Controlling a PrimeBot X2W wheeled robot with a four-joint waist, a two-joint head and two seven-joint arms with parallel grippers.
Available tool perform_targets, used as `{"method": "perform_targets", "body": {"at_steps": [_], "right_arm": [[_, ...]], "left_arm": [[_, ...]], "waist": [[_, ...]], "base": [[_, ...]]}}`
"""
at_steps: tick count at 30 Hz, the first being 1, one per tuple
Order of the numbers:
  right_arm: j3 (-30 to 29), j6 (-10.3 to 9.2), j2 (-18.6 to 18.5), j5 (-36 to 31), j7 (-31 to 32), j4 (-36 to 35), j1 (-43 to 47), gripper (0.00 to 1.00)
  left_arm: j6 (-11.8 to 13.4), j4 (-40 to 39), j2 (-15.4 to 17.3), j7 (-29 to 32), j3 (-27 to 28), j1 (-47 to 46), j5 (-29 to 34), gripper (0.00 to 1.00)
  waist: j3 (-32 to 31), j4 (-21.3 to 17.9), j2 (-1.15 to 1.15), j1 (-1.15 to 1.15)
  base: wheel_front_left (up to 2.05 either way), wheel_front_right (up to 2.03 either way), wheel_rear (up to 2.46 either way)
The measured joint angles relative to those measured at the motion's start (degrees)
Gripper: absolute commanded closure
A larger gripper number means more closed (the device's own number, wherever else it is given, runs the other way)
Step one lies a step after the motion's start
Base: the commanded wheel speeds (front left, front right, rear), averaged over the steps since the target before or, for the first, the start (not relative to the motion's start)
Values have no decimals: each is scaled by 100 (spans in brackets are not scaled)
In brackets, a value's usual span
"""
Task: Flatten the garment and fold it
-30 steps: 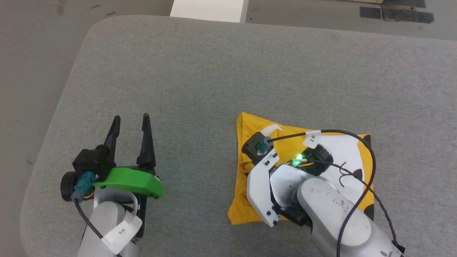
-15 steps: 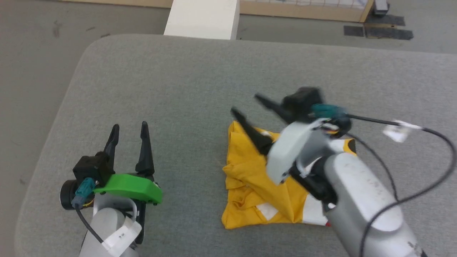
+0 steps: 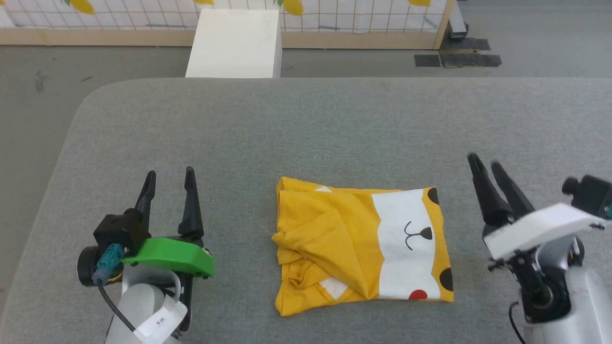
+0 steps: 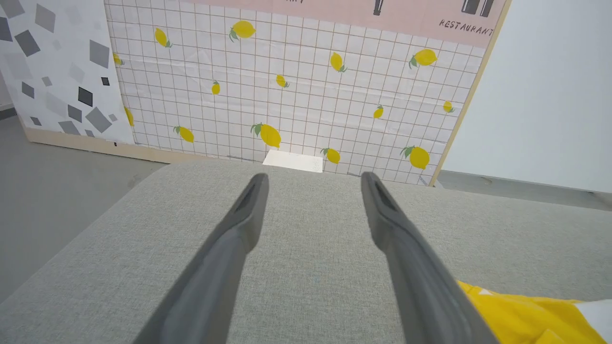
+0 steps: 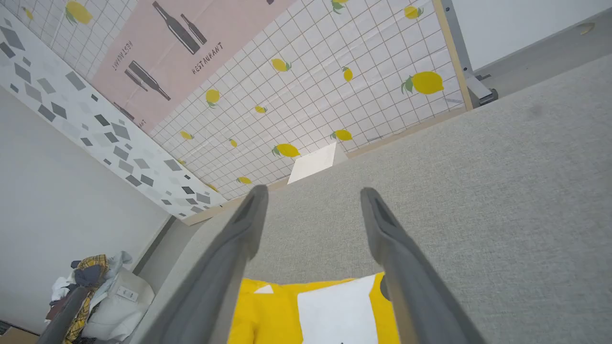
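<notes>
Judging by its thin, rumpled layers, we take the garment (image 3: 363,248) to be light, soft and limp. It should sag from any pinch and slide a little on the grey padded table (image 3: 306,124) rather than keep its shape. It lies near the front of the table as a rough rectangle. The white face print lies flat on its right half, and a loose flap is crumpled over its left half. We would take hold at an edge or corner, pinching all the layers together. The lumpy left side looks like the part that needs smoothing.

The left gripper (image 3: 170,173) hovers to the garment's left and the right gripper (image 3: 484,162) to its right, so the cloth sits between the 2. Neither touches it. Both are empty, with jaws parted.
</notes>
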Motion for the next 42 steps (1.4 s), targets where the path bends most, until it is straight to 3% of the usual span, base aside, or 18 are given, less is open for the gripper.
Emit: {"method": "perform_targets", "body": {"at_steps": [5, 11, 18, 24, 27, 29, 36, 42], "right_arm": [[-448, 1, -2, 414, 648, 468, 261, 0], [-593, 0, 7, 817, 1615, 1110, 309, 0], [-446, 1, 3, 859, 2329, 1641, -29, 0], [-62, 1, 1, 494, 2688, 1794, -289, 0], [42, 2, -5, 178, 2852, 1782, -340, 74], [74, 2, -4, -70, 2909, 1737, -348, 100], [171, 2, 15, -837, 3095, 1192, -344, 100], [567, 3, -514, -2225, 3086, 569, -527, 100]], "left_arm": [[-1, -8, -1, 0, 10, 0, 7, 0], [-2, -48, -1, 0, 7, 2, 11, 0], [-3, -66, -2, 0, -41, -3, 13, 0], [-2, -65, -2, 0, -62, -5, 13, 0], [-2, -58, -2, 0, -65, -5, 13, 0], [0, -56, -2, 0, -63, -5, 12, 0], [52, -104, -1, 0, -3, -1, 13, 0], [49, -204, 7, 1, 68, 21, 65, 0]], "waist": [[-20, -56, 0, 0], [41, -45, 0, 0], [188, 44, 0, 0], [276, 147, 0, 0], [286, 182, 0, 0], [283, 186, 0, 0], [277, 55, 0, 0], [312, -297, 0, 0]], "base": [[0, 0, 0], [0, 0, 0], [0, 0, 0], [0, 0, 0], [0, 0, 0], [0, 0, 0], [0, 0, 0], [0, 0, 0]]}}
